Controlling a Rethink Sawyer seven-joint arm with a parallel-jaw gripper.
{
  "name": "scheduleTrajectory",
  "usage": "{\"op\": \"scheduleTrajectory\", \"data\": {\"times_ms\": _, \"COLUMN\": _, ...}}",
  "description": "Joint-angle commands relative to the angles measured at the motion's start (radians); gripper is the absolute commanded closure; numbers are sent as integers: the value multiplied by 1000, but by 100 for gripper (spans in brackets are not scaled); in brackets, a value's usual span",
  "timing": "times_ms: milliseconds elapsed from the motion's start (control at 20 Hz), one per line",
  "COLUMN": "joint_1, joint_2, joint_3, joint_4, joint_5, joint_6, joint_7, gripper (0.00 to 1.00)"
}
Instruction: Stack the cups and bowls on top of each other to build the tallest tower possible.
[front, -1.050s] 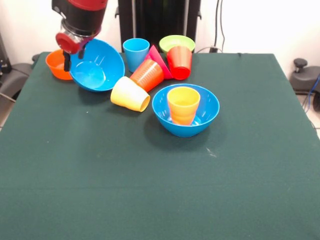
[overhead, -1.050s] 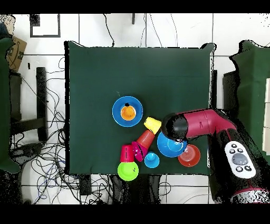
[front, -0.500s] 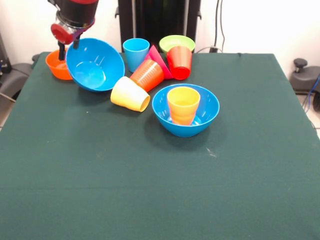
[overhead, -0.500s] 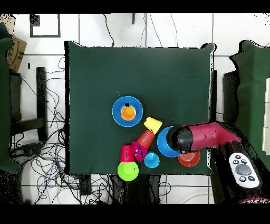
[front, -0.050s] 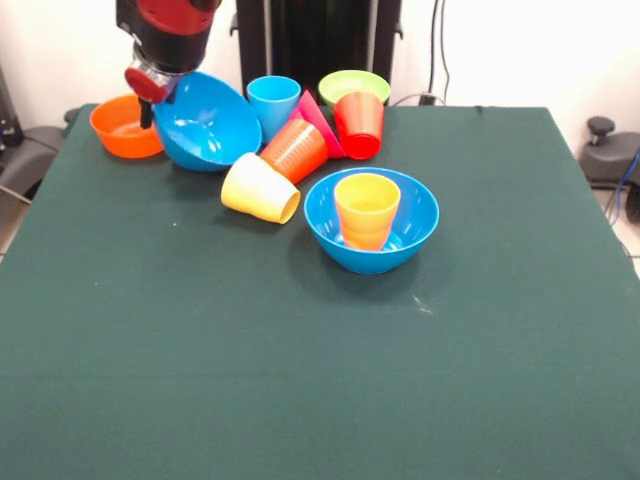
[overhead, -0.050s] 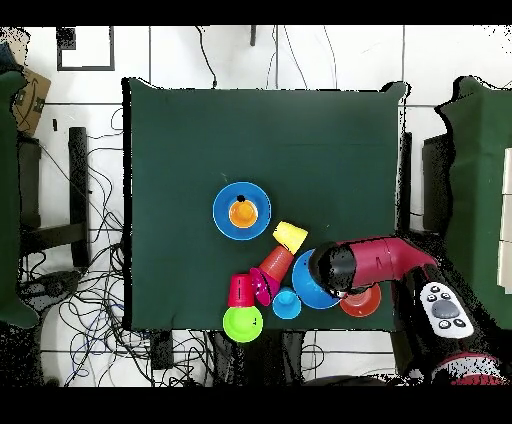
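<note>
Front view shows you the gripper (front, -0.050s: 152, 95) clamped on the near-left rim of a blue bowl (front, -0.050s: 208, 125), tilted beside the orange bowl (front, -0.050s: 124, 126). Your target, the second blue bowl (front, -0.050s: 372, 232) holding a yellow-orange cup (front, -0.050s: 367, 208), sits well apart toward table centre.

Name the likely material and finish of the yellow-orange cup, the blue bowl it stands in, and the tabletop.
Yellow-orange cup and blue bowl: probably glossy plastic, showing bright highlights and saturated, even colour. Tabletop: seemingly a matte dark green cloth or felt cover, without shine.
</note>
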Motion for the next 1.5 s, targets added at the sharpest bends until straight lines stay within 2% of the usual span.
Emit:
{"op": "scheduleTrajectory", "data": {"times_ms": 50, "joint_1": 44, "joint_2": 56, "joint_3": 21, "joint_4": -59, "joint_5": -40, "joint_6": -63, "joint_7": 111, "gripper": 0}}
{"op": "scheduleTrajectory", "data": {"times_ms": 400, "joint_1": 46, "joint_2": 47, "joint_3": 25, "joint_4": -40, "joint_5": -20, "joint_6": -94, "joint_7": 117, "gripper": 0}}
{"op": "scheduleTrajectory", "data": {"times_ms": 850, "joint_1": 55, "joint_2": 49, "joint_3": 33, "joint_4": -45, "joint_5": -3, "joint_6": -80, "joint_7": 110, "gripper": 0}}
{"op": "scheduleTrajectory", "data": {"times_ms": 900, "joint_1": 55, "joint_2": 49, "joint_3": 34, "joint_4": -45, "joint_5": -1, "joint_6": -80, "joint_7": 109, "gripper": 100}}
{"op": "scheduleTrajectory", "data": {"times_ms": 1500, "joint_1": 34, "joint_2": 52, "joint_3": 64, "joint_4": -38, "joint_5": 29, "joint_6": -124, "joint_7": 104, "gripper": 100}}
